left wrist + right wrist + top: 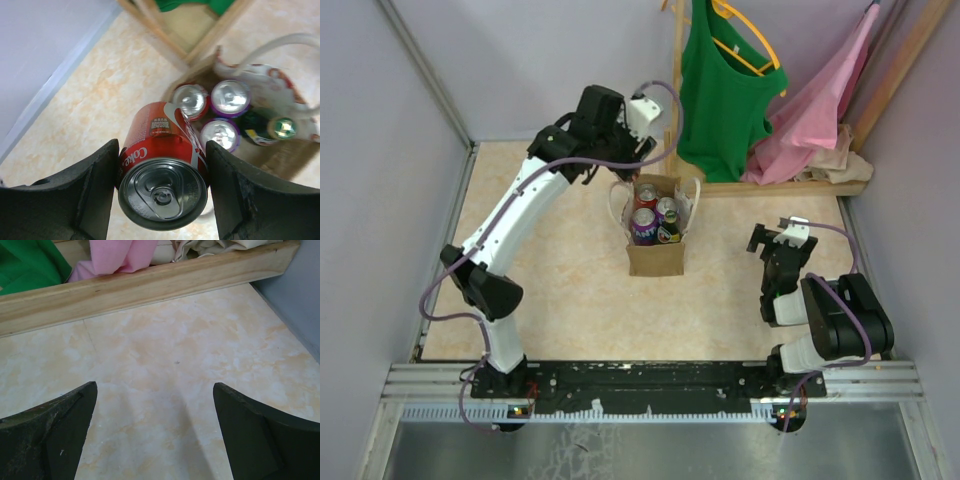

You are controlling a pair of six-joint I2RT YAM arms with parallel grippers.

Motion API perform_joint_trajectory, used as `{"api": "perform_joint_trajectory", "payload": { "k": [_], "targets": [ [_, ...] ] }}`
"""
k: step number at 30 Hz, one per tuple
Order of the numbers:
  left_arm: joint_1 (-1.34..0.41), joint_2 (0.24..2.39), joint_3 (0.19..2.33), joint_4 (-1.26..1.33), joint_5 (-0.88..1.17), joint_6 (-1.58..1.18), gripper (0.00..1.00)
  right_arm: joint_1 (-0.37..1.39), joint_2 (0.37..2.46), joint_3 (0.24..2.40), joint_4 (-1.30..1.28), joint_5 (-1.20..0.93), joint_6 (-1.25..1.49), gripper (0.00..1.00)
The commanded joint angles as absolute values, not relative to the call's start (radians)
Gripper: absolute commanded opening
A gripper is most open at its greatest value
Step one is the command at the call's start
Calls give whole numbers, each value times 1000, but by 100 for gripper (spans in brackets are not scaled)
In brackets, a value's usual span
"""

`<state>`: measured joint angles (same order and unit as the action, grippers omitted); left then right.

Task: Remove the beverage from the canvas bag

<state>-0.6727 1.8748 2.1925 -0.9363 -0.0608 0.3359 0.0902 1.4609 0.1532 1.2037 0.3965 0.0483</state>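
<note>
Left wrist reveals clamped Coke can (pixel 162 167).

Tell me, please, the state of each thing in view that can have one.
Red aluminium Coke can: unopened, gripped, clear of the bag.
Tan canvas bag with white rope handles: upright, open-topped.
Four other drinks: upright inside the bag.
Left gripper: shut on the Coke can.
Right gripper: open, empty.
Green sleeveless top: hanging up.

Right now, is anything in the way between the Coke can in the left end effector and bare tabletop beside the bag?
Nothing visible does. The Coke can, gripped by the left end effector, looks clear of the canvas bag; bare tabletop lies beside it.
</note>
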Motion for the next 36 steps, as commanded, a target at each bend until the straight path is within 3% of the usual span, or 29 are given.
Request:
{"api": "perform_joint_trajectory", "payload": {
  "k": [1, 11, 24, 36],
  "targets": [
    [-560, 1776, 2141, -769, -100, 322, 0, 84, 1453, 172, 1247, 402, 51, 99],
    [-406, 1655, 1982, -686, -70, 294, 0, 84, 1453, 172, 1246, 403, 49, 99],
    [-328, 1588, 1533, -503, 24, 179, 0, 84, 1453, 172, 1246, 403, 50, 99],
    [-324, 1711, 1516, -457, 47, 149, 0, 84, 1453, 172, 1246, 403, 51, 99]
  ]
}}
